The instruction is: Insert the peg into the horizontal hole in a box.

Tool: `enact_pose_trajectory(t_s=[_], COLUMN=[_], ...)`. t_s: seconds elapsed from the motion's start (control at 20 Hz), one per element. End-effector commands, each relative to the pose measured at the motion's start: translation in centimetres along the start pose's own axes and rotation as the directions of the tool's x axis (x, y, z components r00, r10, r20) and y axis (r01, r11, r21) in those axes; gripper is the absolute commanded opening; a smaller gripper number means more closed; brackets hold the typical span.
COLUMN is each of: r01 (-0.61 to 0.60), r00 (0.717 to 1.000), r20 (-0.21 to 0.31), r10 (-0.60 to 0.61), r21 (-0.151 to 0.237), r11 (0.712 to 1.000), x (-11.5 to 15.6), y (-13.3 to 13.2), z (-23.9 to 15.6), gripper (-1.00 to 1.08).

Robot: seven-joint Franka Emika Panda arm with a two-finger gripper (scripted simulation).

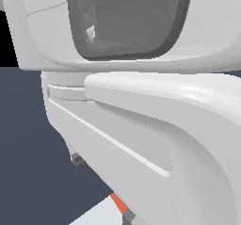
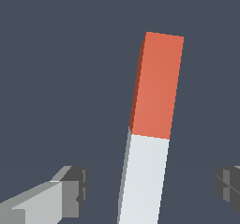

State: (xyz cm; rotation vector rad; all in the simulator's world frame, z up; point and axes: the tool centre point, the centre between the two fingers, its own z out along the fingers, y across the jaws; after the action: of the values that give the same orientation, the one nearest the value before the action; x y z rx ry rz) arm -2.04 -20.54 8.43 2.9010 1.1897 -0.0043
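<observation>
Between spread gripper fingers, wrist view: most of the peg, untouched; exterior view: arm hides most.

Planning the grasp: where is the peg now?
In the wrist view, the peg lies on the dark floor between the open tool's fingers, touching neither.

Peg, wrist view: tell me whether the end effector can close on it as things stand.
Probably yes. The end effector is open, its fingertips on either side of the peg at its white half, not touching it, with nothing visible between them. Whether it is low enough is unclear.
</observation>
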Motion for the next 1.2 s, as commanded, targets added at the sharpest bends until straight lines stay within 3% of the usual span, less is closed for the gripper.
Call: enact_pose_trajectory(t_s=[0.0, 0.3, 1.15], r01=[-0.069, -0.139, -0.14], r00=[0.998, 0.99, 0.99], r20=[-0.002, -0.004, -0.004], r10=[0.069, 0.139, 0.14], r21=[0.002, 0.005, 0.005], r11=[0.998, 0.99, 0.99], x=[-1.7, -3.5, -3.5], y=[0.2, 0.3, 0.2], z=[0.8, 1.6, 6.5], gripper=[1.0, 1.0, 1.0])
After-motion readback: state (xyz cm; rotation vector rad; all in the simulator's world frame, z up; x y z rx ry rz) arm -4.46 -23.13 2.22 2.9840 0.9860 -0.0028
